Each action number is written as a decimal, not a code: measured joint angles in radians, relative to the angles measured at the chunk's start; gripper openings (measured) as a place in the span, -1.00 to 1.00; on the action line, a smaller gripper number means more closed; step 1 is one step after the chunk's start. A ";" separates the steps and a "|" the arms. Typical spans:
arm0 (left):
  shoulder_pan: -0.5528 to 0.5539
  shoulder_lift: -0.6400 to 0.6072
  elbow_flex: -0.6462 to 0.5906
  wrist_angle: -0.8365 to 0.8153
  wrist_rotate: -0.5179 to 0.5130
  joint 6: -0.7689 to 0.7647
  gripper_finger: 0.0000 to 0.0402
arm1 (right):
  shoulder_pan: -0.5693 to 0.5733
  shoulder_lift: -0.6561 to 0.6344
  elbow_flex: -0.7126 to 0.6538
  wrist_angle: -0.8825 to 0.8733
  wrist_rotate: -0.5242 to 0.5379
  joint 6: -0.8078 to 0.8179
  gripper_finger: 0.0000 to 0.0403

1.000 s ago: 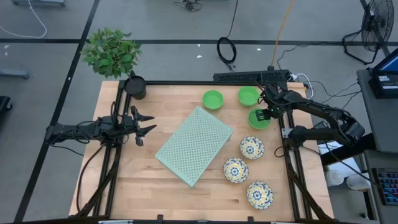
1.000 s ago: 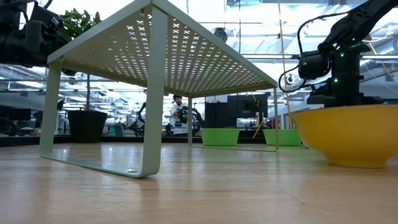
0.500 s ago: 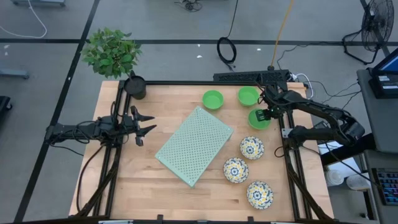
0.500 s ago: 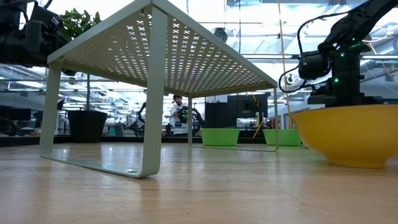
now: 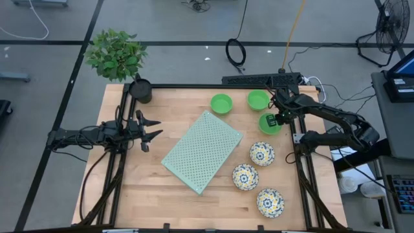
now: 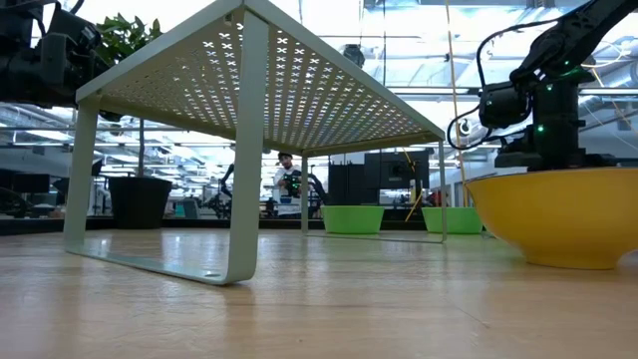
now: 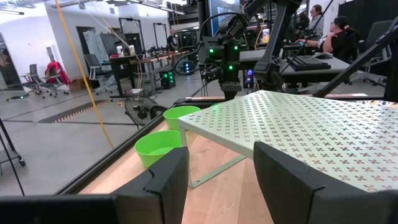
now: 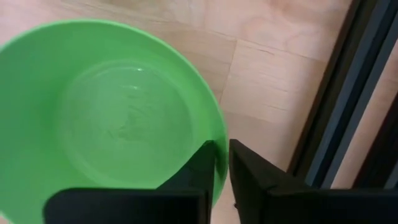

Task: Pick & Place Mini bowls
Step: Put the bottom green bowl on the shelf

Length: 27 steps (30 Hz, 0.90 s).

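Three plain green mini bowls stand at the far right of the table: one [image 5: 221, 103], a second [image 5: 258, 99] and a third [image 5: 268, 124]. Three patterned bowls [image 5: 262, 153], [image 5: 245, 176], [image 5: 270, 202] sit nearer. My right gripper [image 5: 275, 118] points down over the third green bowl [image 8: 112, 118] and is shut on it. My left gripper [image 5: 152, 128] waits open at the table's left side, pointing level toward the rack. My right gripper pinches the green bowl's rim [image 8: 217, 127] on the side toward the table's right edge. One finger [image 8: 199, 171] stands inside the bowl and the other [image 8: 255, 174] outside. The fingers come from above, pointing down. The bowl sits upright on the table.
A pale green perforated rack [image 5: 202, 151] stands on legs [image 6: 244, 199] in the table's middle. A black plant pot [image 5: 140, 90] stands at the far left corner. The table's black frame rail [image 8: 329, 124] runs close beside the held bowl. People sit in the room beyond.
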 joint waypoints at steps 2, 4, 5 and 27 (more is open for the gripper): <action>0.000 0.000 0.000 0.000 0.000 0.000 -0.09 | 0.000 0.000 0.000 0.000 0.000 -0.019 -0.92; 0.000 0.000 0.000 0.000 0.000 0.000 -0.09 | 0.000 -0.009 0.001 0.002 -0.016 -0.041 -0.97; 0.000 0.000 0.000 0.000 0.000 0.000 -0.09 | 0.000 -0.017 0.001 0.002 -0.028 -0.048 -0.97; 0.000 0.000 0.000 0.000 0.000 0.000 -0.09 | 0.151 -0.433 0.062 0.376 -0.062 -0.033 -1.00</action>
